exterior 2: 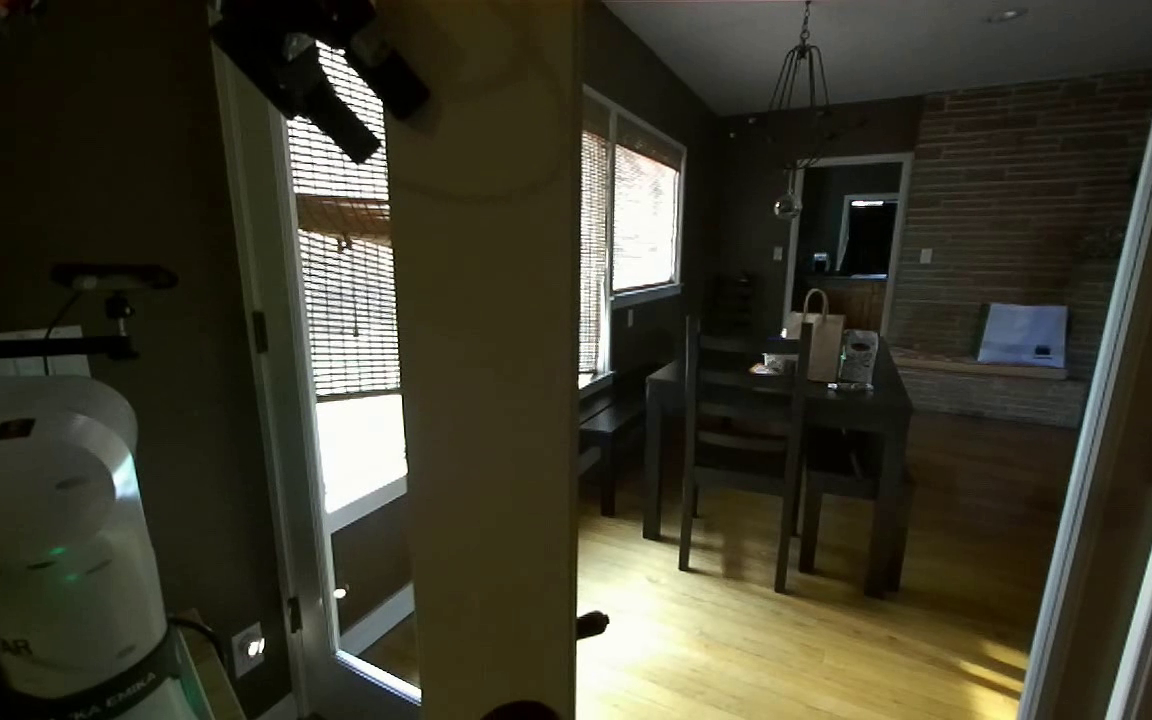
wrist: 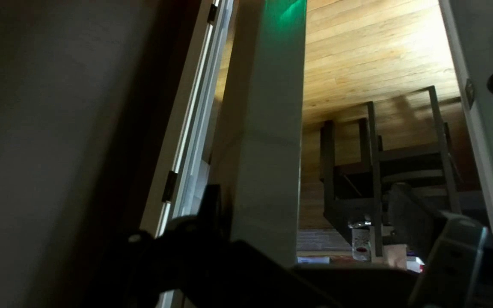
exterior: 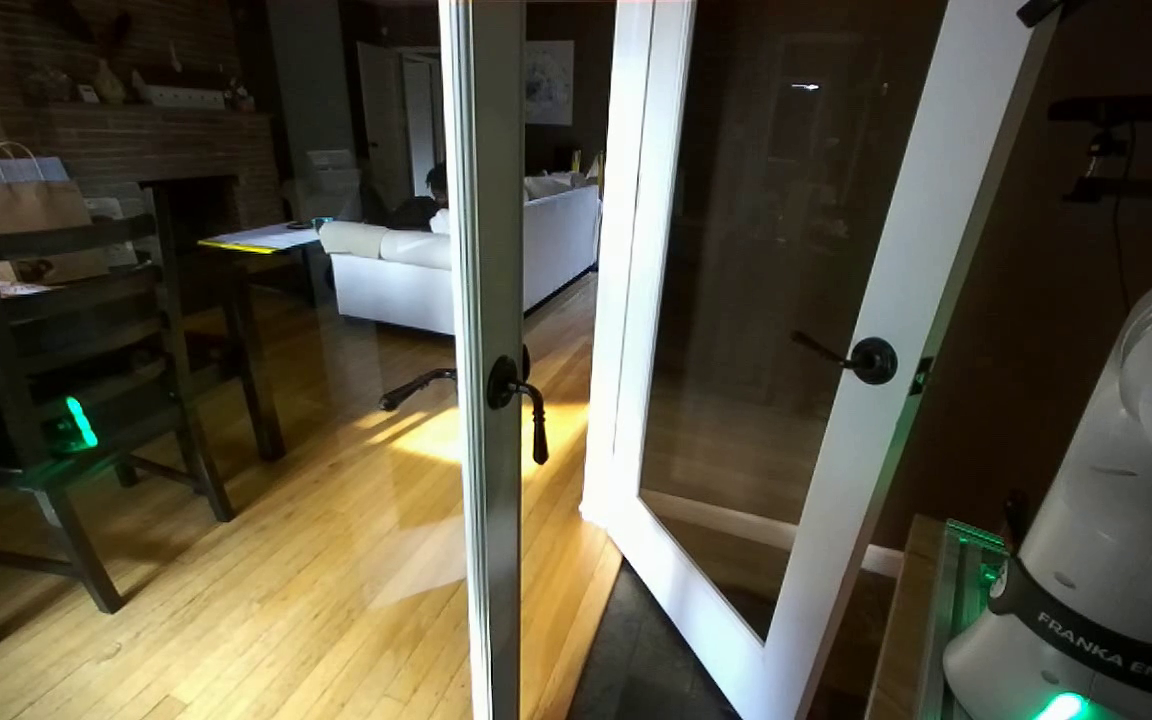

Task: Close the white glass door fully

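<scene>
In an exterior view, left to right: chair (exterior: 86, 300), sofa (exterior: 561, 245), edge-on leaf (exterior: 493, 250), then the door (exterior: 786, 300), open, beside the arm (exterior: 1076, 520). The wrist view adds hinges (wrist: 169, 186), left of the spread claw (wrist: 305, 190); its contact with the door is hard to judge.

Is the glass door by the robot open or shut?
Open. In an exterior view, the white glass door stands with its latch edge apart from the other door leaf.

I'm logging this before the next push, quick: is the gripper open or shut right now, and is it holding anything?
Gripper: open, holding nothing.
</scene>
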